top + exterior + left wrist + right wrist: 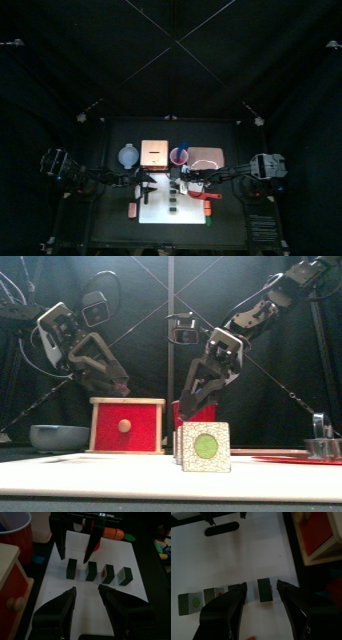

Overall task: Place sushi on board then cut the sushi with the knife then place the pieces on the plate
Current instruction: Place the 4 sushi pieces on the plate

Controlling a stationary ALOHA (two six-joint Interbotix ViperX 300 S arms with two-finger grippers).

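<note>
Left wrist view shows four sushi pieces [91, 570] in a row mid-frame on the white cutting board [87, 604]. The left gripper [87, 588] is spread wide and empty. The right gripper [261, 588] has its jaws apart, straddling the end piece. Front view shows only one piece's face, at lower centre.

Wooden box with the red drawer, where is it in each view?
Top view: wooden box behind the white cutting board, left of middle.
Front view: box left of middle, drawer front facing us.
Left wrist view: box alongside the board.
Right wrist view: box just off the board.
Shared landmark: the board.
</note>
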